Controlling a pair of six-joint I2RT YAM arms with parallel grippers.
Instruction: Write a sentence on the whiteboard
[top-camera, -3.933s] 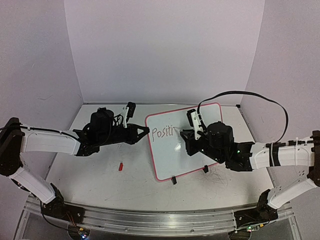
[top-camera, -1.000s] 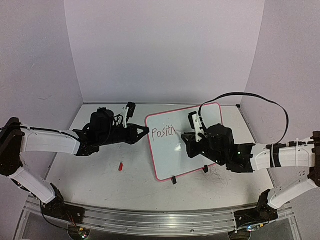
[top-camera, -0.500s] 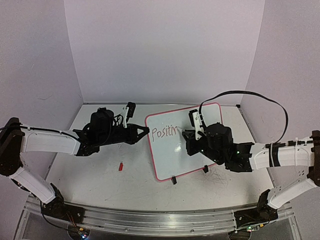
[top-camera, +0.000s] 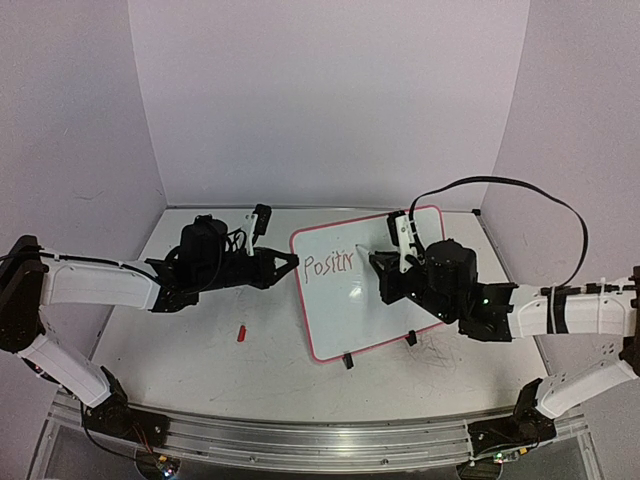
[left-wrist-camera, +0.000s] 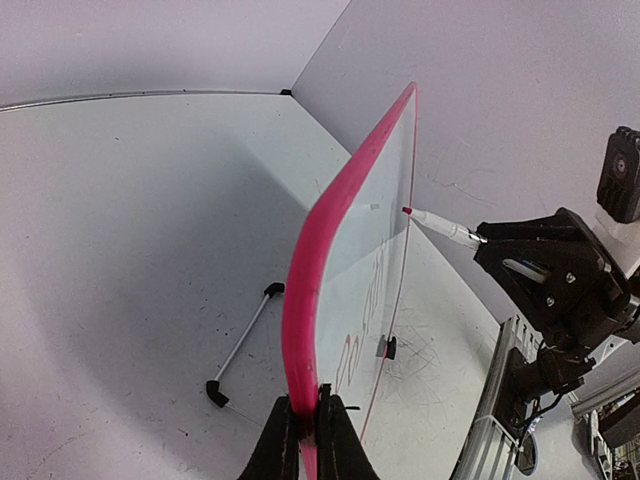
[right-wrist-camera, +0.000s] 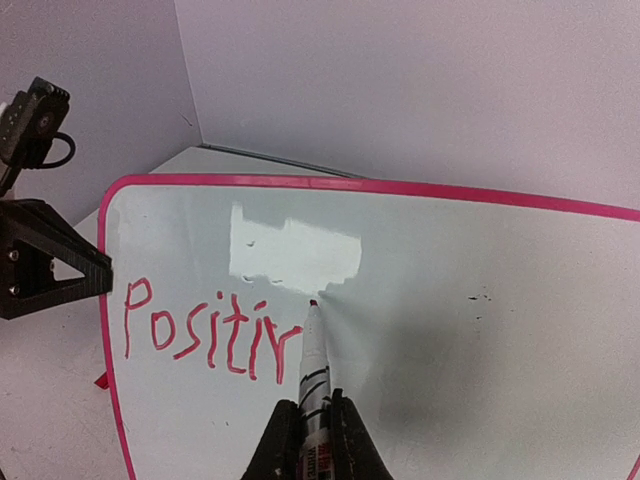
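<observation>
Writing on whiteboard (right-wrist-camera: 480, 380): sentence (right-wrist-camera: 200, 338) reads "Positir"

Left pincer (left-wrist-camera: 305, 432): fingers pinched shut on the whiteboard's pink frame edge, with the board rising tilted directly ahead of them. Right pincer (right-wrist-camera: 308, 425): clamped tight on a marker (right-wrist-camera: 314, 355), barrel projecting forward from between the fingers. The red tip sits at the board face just beyond the last stroke; contact unclear. Sentence lies ahead and left of the right pincer. Board stands on black clip feet (top-camera: 348, 361) on table (top-camera: 200, 340).
</observation>
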